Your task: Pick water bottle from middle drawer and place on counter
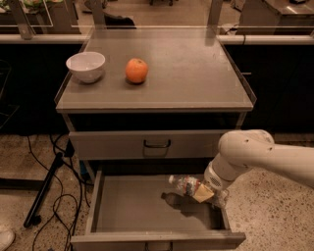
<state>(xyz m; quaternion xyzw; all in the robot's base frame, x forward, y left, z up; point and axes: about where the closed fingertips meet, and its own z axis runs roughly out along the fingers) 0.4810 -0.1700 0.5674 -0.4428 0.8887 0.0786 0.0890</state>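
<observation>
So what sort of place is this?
Probably a lab or workshop: grey metal drawer cabinet, loose cables on a speckled floor, workbenches behind. The gripper holds the bottle over the open drawer.

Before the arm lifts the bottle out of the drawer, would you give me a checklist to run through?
1. Bottle gripped by end effector: ok, held at its base end, cap pointing left.
2. Bottle off the drawer floor: ok, a shadow lies beneath it.
3. Drawer open: ok.
4. Upper drawer shut, out of the lift path: ok.
5. Room on counter: ok, bowl and orange occupy only its left part.
6. Grip firmness: cannot tell.
</observation>
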